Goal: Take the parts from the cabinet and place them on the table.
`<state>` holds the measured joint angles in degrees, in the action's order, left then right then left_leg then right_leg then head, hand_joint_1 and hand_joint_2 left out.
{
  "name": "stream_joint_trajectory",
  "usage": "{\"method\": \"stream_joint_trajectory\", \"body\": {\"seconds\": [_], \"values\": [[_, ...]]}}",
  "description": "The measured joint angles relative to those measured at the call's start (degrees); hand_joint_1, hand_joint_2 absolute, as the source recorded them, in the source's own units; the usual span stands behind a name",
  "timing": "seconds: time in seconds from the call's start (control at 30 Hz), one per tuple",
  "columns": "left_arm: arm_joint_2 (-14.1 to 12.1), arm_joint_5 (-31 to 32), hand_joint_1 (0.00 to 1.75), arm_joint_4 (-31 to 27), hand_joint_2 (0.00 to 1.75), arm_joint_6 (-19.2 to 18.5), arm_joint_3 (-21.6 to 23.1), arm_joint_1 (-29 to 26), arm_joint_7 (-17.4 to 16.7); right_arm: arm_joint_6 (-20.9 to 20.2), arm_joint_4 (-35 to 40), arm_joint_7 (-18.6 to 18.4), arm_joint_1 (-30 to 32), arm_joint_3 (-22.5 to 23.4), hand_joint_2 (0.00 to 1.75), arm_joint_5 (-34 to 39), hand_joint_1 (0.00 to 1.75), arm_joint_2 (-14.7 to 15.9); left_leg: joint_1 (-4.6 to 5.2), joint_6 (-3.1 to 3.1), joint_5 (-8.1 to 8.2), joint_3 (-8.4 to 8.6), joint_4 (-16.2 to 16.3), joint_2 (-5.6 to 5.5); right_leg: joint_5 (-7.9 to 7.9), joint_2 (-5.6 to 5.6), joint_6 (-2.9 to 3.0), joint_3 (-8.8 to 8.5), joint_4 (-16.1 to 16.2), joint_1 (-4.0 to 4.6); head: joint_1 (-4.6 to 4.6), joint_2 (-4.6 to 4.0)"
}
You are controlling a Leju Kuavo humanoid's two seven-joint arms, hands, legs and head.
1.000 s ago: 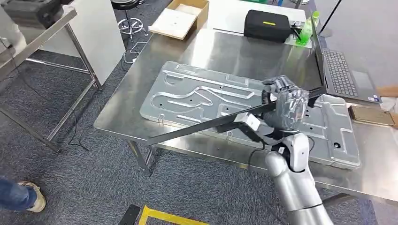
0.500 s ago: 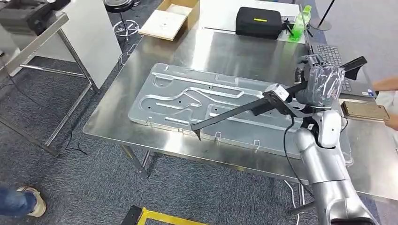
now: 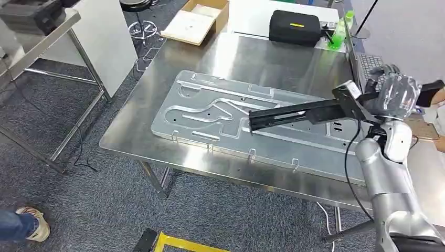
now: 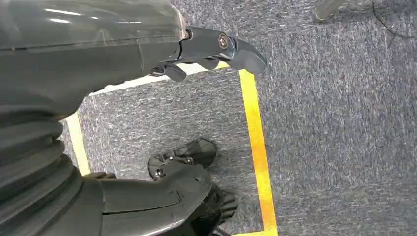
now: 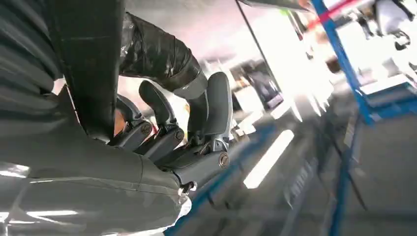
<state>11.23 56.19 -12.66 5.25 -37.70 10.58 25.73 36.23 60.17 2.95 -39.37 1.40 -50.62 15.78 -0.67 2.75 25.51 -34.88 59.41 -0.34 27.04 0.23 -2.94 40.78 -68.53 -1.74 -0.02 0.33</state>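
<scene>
**Black bar swung level over the worktop, not yet set down**

Over the last second the long black part (image 3: pixel 299 112) has changed attitude: it sloped down with its far tip past the near edge of the metal panel, and now it lies close to level, the tip pulled in above the big pressed metal panel (image 3: pixel 220 107). The camera shifted too, so part of that apparent travel is the robot's own turn. The right robot hand (image 3: pixel 394 94) has come out toward the right end of the worktop, near the laptop (image 3: pixel 362 65), and stays clenched around the bar's thick end; the right wrist view shows its fingers (image 5: pixel 162 110) wrapped on the dark shaft. The bar appears to hang above the panel, not resting on it, though contact at the tip cannot be ruled out.

The left robot hand (image 4: pixel 206 46) hangs at the robot's side over grey carpet, fingers loosely apart, holding nothing.

By my reading, the carry is still under way: lowering and release remain. A person's hand (image 3: pixel 434 97) sits near the bar's rear end, worth minding
</scene>
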Motion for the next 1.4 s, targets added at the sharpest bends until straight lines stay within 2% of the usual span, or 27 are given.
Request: {"method": "stream_joint_trajectory", "body": {"seconds": [0.03,0.07,0.17,0.23,0.27,0.37,0.4,0.43,0.47,0.53,0.57,0.6,0.67,0.77,0.8,0.87,0.9,0.93,0.97,1.0,1.07,1.1,1.13,1.23,1.27,1.3,1.4], "values": [[0.0,0.0,0.0,0.0,1.75,-0.07,0.02,0.05,0.02,-1.75,-0.81,-0.44,-0.49,0.37,1.75,1.62,1.75,0.13,-0.05,-0.32,0.21,0.2,0.05,0.02,-2.64,-0.22,-0.07,-2.69,5.43,-0.18,-0.02,0.0],[-0.02,-0.04,0.0,0.0,1.75,-0.22,0.02,0.1,0.0,-4.32,-2.37,-1.24,-1.23,0.96,1.75,4.22,1.75,0.13,0.11,-0.67,0.38,0.14,0.04,0.1,-2.2,-0.36,-0.16,-4.17,8.23,-0.07,-0.02,0.0],[-0.09,-0.28,0.0,0.0,1.75,-0.57,0.02,0.4,0.06,-9.1,-6.88,-1.95,-2.76,2.42,1.75,9.28,1.75,0.24,0.21,-1.5,0.15,0.11,-0.29,0.13,-2.25,-0.22,1.09,-4.06,8.76,0.71,-0.04,0.0],[-0.09,-0.35,0.0,0.0,1.75,-0.61,0.02,0.36,0.07,-9.43,-8.1,-1.73,-3.15,2.69,1.75,9.7,1.75,0.24,0.24,-2.26,0.52,0.05,-0.2,0.14,-2.6,-0.18,2.19,-4.22,9.3,0.24,-0.13,0.0],[-0.11,-0.35,0.0,0.0,1.75,-0.61,0.02,0.4,0.07,-9.43,-8.68,-1.6,-3.47,2.69,1.75,9.77,0.0,0.24,0.13,-2.38,1.57,-0.33,1.06,0.12,-2.59,-0.23,2.49,-4.43,9.43,0.43,-0.02,0.0],[-0.11,-0.16,0.0,0.0,1.75,-0.61,0.04,0.35,0.09,-11.81,-11.19,-1.7,-4.49,2.84,1.75,11.72,0.0,0.17,0.14,-2.13,7.67,-6.08,13.56,0.13,-2.4,-0.3,3.59,-4.53,9.42,1.08,-0.11,0.0],[-0.13,-0.04,0.0,0.0,0.0,-0.61,0.04,0.26,0.07,-13.2,-12.04,-1.69,-4.86,2.88,1.75,12.56,0.0,0.17,0.15,-2.04,8.49,-7.73,16.79,0.13,-2.38,-0.24,3.73,-4.53,9.39,1.36,-0.11,0.0],[-0.15,0.11,0.0,0.0,0.0,-0.61,0.07,0.2,0.07,-14.02,-12.89,-1.66,-5.35,2.97,1.75,13.49,0.0,0.17,0.17,-1.9,7.96,-8.2,17.54,0.13,-2.37,-0.17,3.77,-4.62,9.38,1.58,-0.11,0.0],[-0.24,0.15,0.0,0.0,0.0,-0.61,0.11,0.19,0.09,-14.62,-13.82,-1.62,-6.01,3.17,1.75,14.47,0.0,0.17,0.23,-1.59,6.25,-7.34,15.64,0.13,-2.3,-0.07,3.87,-4.77,9.36,1.81,-0.11,0.0],[-0.33,-0.28,0.0,0.0,0.0,-0.59,0.11,0.24,0.09,-16.21,-16.1,-1.47,-7.38,3.63,1.75,16.85,0.0,0.26,0.52,-0.7,1.12,-2.49,6.04,0.12,-2.19,0.1,3.96,-5.16,9.29,2.16,-0.11,0.0],[-0.43,-0.37,0.0,0.0,0.0,-0.53,0.11,0.3,0.07,-17.36,-17.11,-1.32,-7.95,3.74,1.75,18.11,0.0,0.35,0.76,-0.13,0.02,-0.54,1.91,0.05,-2.14,0.14,3.91,-5.22,9.22,2.19,-0.09,0.0],[-0.55,-0.37,0.0,0.0,0.0,-0.46,0.13,0.43,-0.02,-18.69,-18.07,-1.31,-8.68,3.91,1.75,19.22,0.0,0.52,0.9,-0.13,0.68,0.47,0.28,0.13,-1.98,0.23,3.65,-4.98,8.92,2.71,-0.09,0.0],[-0.55,-0.42,0.0,0.0,0.0,-0.44,0.13,0.47,-0.11,-21.28,-19.61,-1.34,-10.27,4.37,1.75,20.78,0.0,1.25,1.01,-0.24,0.5,0.34,0.24,0.11,-2.2,0.34,3.27,-4.92,9.07,2.31,-0.09,0.0],[-0.57,-0.44,0.0,0.0,0.0,-0.42,0.13,0.5,-0.2,-22.76,-21.22,-1.47,-10.83,4.72,1.75,21.7,0.0,2.05,0.42,0.37,-0.31,0.96,-0.99,0.25,-1.62,0.34,2.31,-4.97,8.53,2.29,-0.09,0.0],[-0.57,-0.44,0.0,0.0,0.0,-0.42,0.13,0.63,-0.2,-22.96,-21.72,-1.55,-11.07,4.81,1.75,21.79,0.0,2.27,0.37,0.66,-0.46,0.95,-1.17,0.29,0.23,0.24,1.99,-3.83,6.28,2.12,0.09,0.0],[-0.57,-0.44,0.0,0.0,0.0,-0.42,0.13,0.66,-0.2,-22.98,-22.47,-1.6,-11.14,4.89,1.75,21.83,0.0,2.38,0.37,0.76,-0.53,0.87,-1.16,0.31,4.48,0.19,1.32,0.02,-2.22,1.47,0.07,0.0],[-0.57,-0.44,0.0,0.0,0.0,-0.42,0.13,0.59,-0.24,-22.98,-22.97,-1.6,-11.04,4.92,1.75,21.83,0.0,2.38,0.36,0.75,-0.53,0.84,-1.14,0.31,5.76,0.11,1.02,1.96,-6.28,1.15,0.07,0.0],[-0.57,-0.44,0.0,0.0,0.0,-0.42,0.13,0.54,-0.28,-23.01,-23.32,-1.69,-11.02,4.96,1.75,21.85,0.0,2.38,0.34,0.74,-0.52,0.85,-1.13,0.31,5.6,0.07,0.77,2.66,-7.63,0.85,0.02,0.0],[-0.57,-0.44,0.0,0.0,0.0,-0.42,0.13,0.51,-0.33,-23.09,-23.77,-1.86,-10.84,5.05,1.75,21.87,0.0,2.42,0.26,0.68,-0.48,0.88,-1.09,0.28,4.24,0.04,0.55,2.13,-6.4,0.55,0.07,0.0],[-0.55,-0.44,0.0,0.0,0.0,-0.42,0.13,0.52,-0.35,-23.09,-24.0,-1.86,-10.69,5.07,1.75,21.87,0.0,2.4,0.2,0.53,-0.39,0.89,-1.01,0.26,1.87,-0.01,0.38,0.4,-2.73,0.28,0.02,0.0],[-0.55,-0.44,0.0,0.0,0.0,-0.42,0.15,0.59,-0.35,-23.11,-24.21,-1.84,-10.71,5.07,1.75,21.83,0.0,2.42,0.13,-0.01,-0.04,0.87,-0.64,0.21,-2.8,-0.36,0.04,-4.71,7.59,-0.24,0.02,0.0],[-0.59,-0.44,0.0,0.0,0.0,-0.42,0.15,0.64,-0.33,-23.18,-24.39,-1.84,-10.86,5.07,1.75,21.85,0.0,2.43,0.38,-0.4,-0.02,0.67,-0.54,0.19,-1.46,-0.25,0.1,-5.48,8.72,0.11,0.07,0.0],[-0.59,-0.44,0.0,0.0,0.0,-0.44,0.15,0.68,-0.33,-23.49,-24.52,-1.95,-10.93,5.09,1.75,22.03,0.0,2.45,0.51,-0.79,0.0,0.48,-0.36,0.08,-1.9,-0.1,0.77,-5.21,9.23,0.42,-0.04,0.0],[-0.59,-0.48,0.0,0.0,0.0,-0.46,0.15,0.63,-0.35,-26.34,-25.26,-2.87,-11.08,5.09,1.75,23.32,0.0,2.77,0.41,-1.73,-0.08,0.57,-0.71,0.09,-1.99,-0.07,1.71,-5.08,9.27,0.51,0.0,0.0],[-0.61,-0.5,0.0,0.0,0.0,-0.48,0.15,0.64,-0.35,-27.37,-25.5,-3.04,-11.22,5.09,0.0,23.49,0.0,2.8,0.35,-2.07,0.57,0.25,-0.23,0.14,-2.17,-0.13,2.19,-5.25,9.51,0.18,-0.02,0.0],[-0.61,-0.52,0.0,0.0,0.0,-0.52,0.15,0.68,-0.33,-28.45,-25.77,-3.26,-11.58,5.09,0.0,23.49,0.0,2.93,0.31,-2.14,2.08,-0.51,1.86,0.14,-2.12,-0.12,2.68,-5.26,9.54,0.28,0.0,0.0],[-0.61,-0.55,0.0,0.0,0.0,-0.74,0.15,0.56,-0.33,-33.87,-27.53,-4.24,-12.49,5.09,0.0,23.51,0.0,3.28,0.3,-2.05,8.01,-6.62,14.99,0.14,-1.99,-0.18,3.4,-5.27,9.52,0.9,-0.04,0.0]]}}
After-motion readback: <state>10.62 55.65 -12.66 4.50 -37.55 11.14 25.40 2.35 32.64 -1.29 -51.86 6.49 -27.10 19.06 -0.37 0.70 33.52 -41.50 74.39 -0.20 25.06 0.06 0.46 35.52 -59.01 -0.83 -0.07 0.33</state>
